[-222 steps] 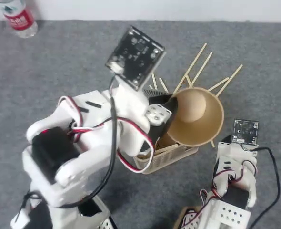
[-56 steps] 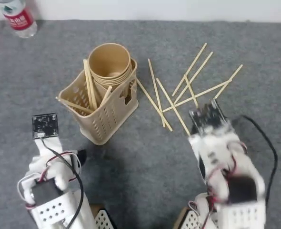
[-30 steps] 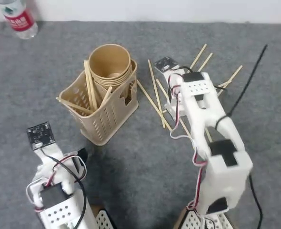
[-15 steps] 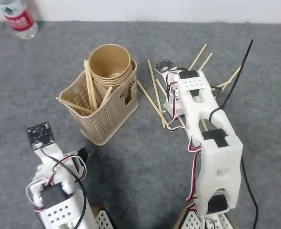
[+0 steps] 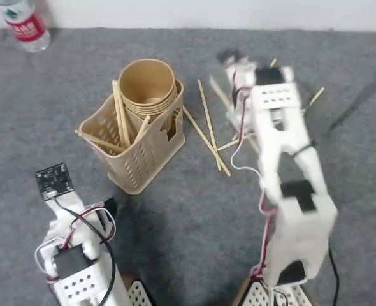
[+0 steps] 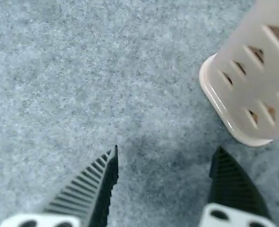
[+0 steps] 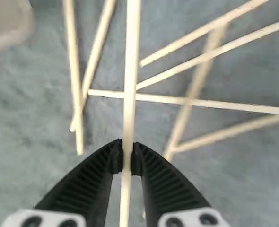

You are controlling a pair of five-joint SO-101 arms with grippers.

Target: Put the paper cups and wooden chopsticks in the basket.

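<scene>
Left gripper (image 6: 167, 158) rests wide open near the basket (image 5: 137, 166), which holds the cups (image 5: 146, 80). Right gripper (image 7: 124, 150) pinches one chopstick (image 7: 130, 71) among the loose ones (image 5: 204, 137); lift it clear, keep the pinch firm, then tip it end-first into the basket

Bare pale wood, unvarnished and matt, on the chopstick (image 7: 131, 56) pinched in my right end effector (image 7: 125, 158), which has black ribbed plastic faces and smooth white plastic shells. My left end effector (image 6: 167, 156) has the same ribbed black plastic. The bench (image 5: 194, 236) is grey, fuzzy, matt cloth. Basket (image 5: 140, 166): beige plastic, smooth, faint sheen. Paper cups (image 5: 148, 80): brown matt paper.
</scene>
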